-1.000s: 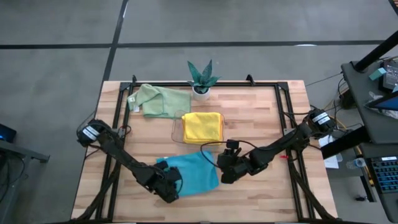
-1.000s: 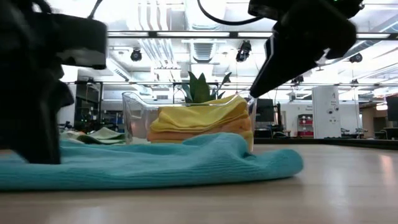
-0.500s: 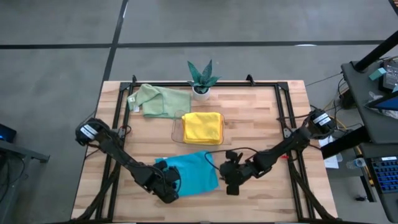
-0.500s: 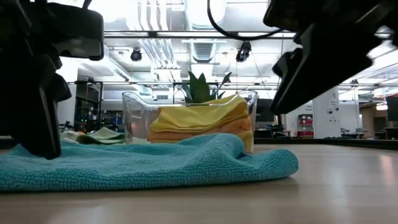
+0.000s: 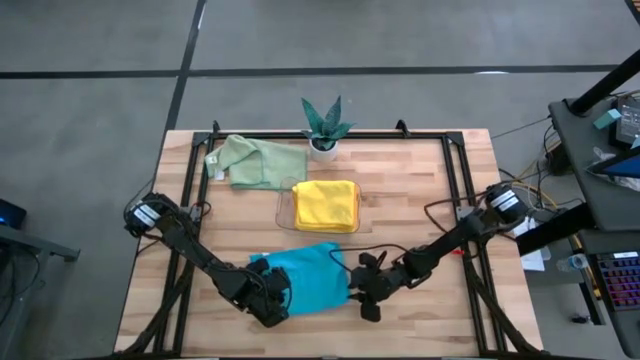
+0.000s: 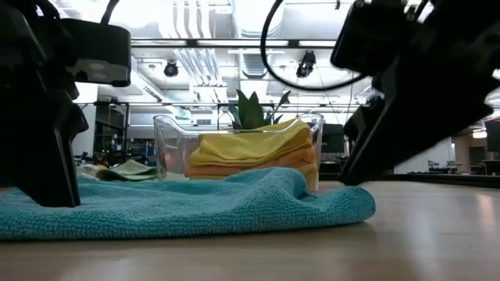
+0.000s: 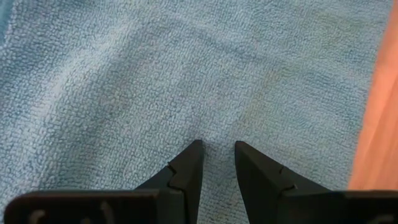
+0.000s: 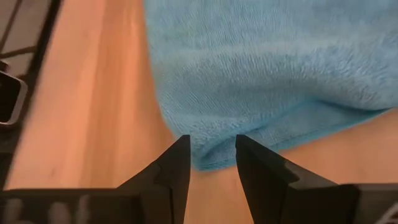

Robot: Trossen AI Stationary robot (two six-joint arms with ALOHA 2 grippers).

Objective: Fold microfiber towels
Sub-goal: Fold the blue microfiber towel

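Two arms of mine work low over the near part of a wooden table (image 5: 400, 190), one at each side of a teal towel (image 5: 308, 277) that lies spread on the wood near the front edge.

My left gripper (image 5: 272, 303) presses down on the towel's near left part. In the left wrist view, my fingers (image 7: 186, 171) stand only a narrow gap apart with their tips on the teal pile, and the weave shows flat between them; I cannot tell whether any cloth is pinched.

My right gripper (image 5: 360, 292) sits at the towel's right edge, tips pointing left toward it. In the right wrist view, my fingertips (image 8: 177, 162) are partly open, a rounded corner of the towel just ahead of the gap; they hold nothing. From the low view, the towel's right end bulges in a soft fold (image 6: 336, 201) on the table.

Farther back, near the middle, a clear tray (image 5: 283, 205) holds a folded yellow towel (image 5: 325, 203), and the low view shows an orange towel (image 6: 234, 169) stacked under the yellow one. A pale green towel (image 5: 255, 160) lies rumpled at the far left. A small potted plant (image 5: 324, 125) stands at the far edge, just beyond the tray.
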